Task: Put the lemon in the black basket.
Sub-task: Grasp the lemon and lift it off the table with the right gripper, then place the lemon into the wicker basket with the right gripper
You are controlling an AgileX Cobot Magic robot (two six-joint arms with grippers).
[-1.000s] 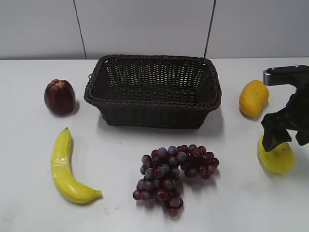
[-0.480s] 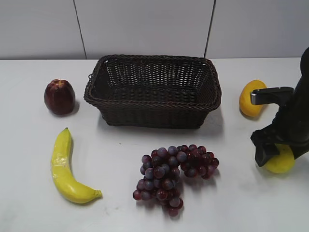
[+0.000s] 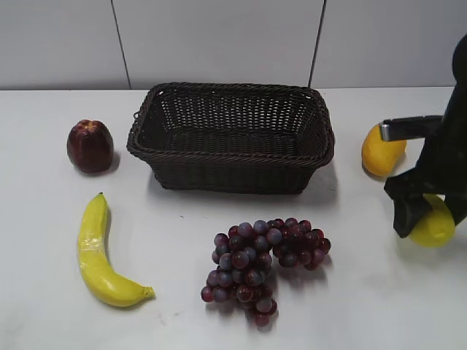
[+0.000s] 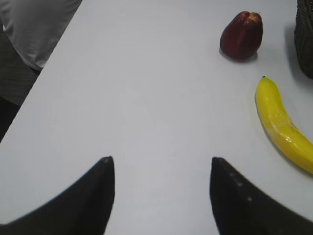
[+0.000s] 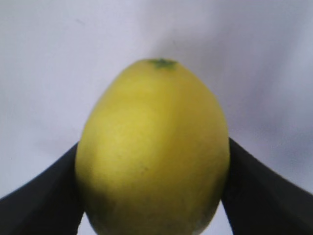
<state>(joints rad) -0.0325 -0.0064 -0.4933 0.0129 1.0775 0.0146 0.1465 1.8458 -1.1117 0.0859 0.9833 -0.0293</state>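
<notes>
The lemon (image 3: pixel 437 227), pale yellow and oval, sits between the fingers of my right gripper (image 3: pixel 429 221) at the right edge of the table, right of the grapes. In the right wrist view the lemon (image 5: pixel 154 152) fills the gap, and both black fingers press its sides. It hangs just above the white table. The black basket (image 3: pixel 232 175), woven and empty, stands at the centre back, well to the left of the lemon. My left gripper (image 4: pixel 162 159) is open and empty over bare table; it does not show in the exterior view.
An orange-yellow mango (image 3: pixel 379 153) lies just behind my right gripper. Purple grapes (image 3: pixel 263 259) lie in front of the basket. A banana (image 3: pixel 98 251) and a dark red fruit (image 3: pixel 90 146) lie at the left. The left wrist view shows the banana (image 4: pixel 283 127), the red fruit (image 4: pixel 242 34) and the basket's corner (image 4: pixel 305 39).
My right gripper came down around the lemon, shut on it, and has raised it a little and shifted it slightly right. The other fruits and the basket have not moved.
</notes>
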